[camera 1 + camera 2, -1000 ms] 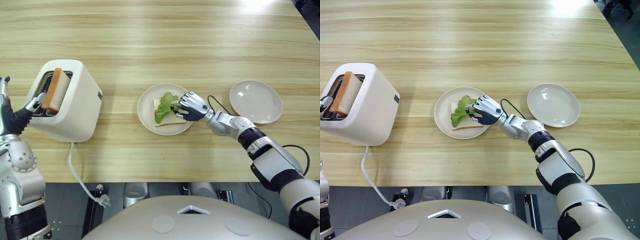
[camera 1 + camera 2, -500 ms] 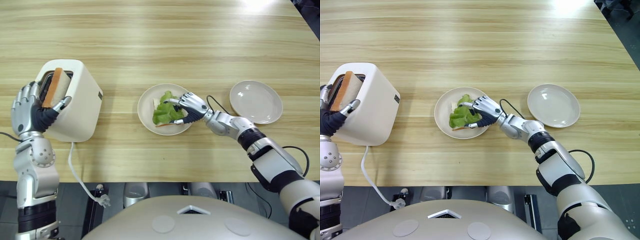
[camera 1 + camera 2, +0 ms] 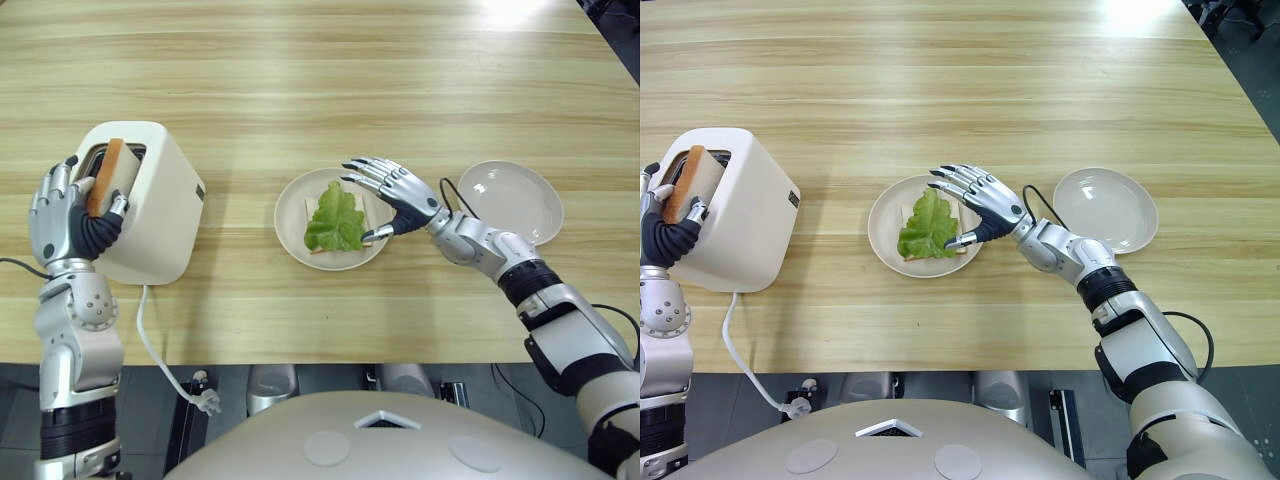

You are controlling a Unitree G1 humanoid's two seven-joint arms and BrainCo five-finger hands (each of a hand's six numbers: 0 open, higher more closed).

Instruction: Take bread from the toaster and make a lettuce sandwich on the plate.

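A cream toaster (image 3: 150,205) stands at the table's left with a bread slice (image 3: 108,175) sticking up out of its slot. My left hand (image 3: 70,210) is at the toaster's near left corner, fingers and thumb curled on either side of that slice. On the middle plate (image 3: 290,228) a lettuce leaf (image 3: 333,218) lies flat over another bread slice (image 3: 908,213). My right hand (image 3: 397,190) hovers at the plate's right rim, open with fingers spread, apart from the lettuce.
A second, bare plate (image 3: 515,200) sits to the right, just behind my right forearm. The toaster's white cord (image 3: 158,358) trails off the table's front edge. Bare wood stretches across the far half of the table.
My right hand let go of the lettuce, opened and drew back to the right; the leaf now lies flat on the bread. My left hand came down to the toaster and curled around the slice.
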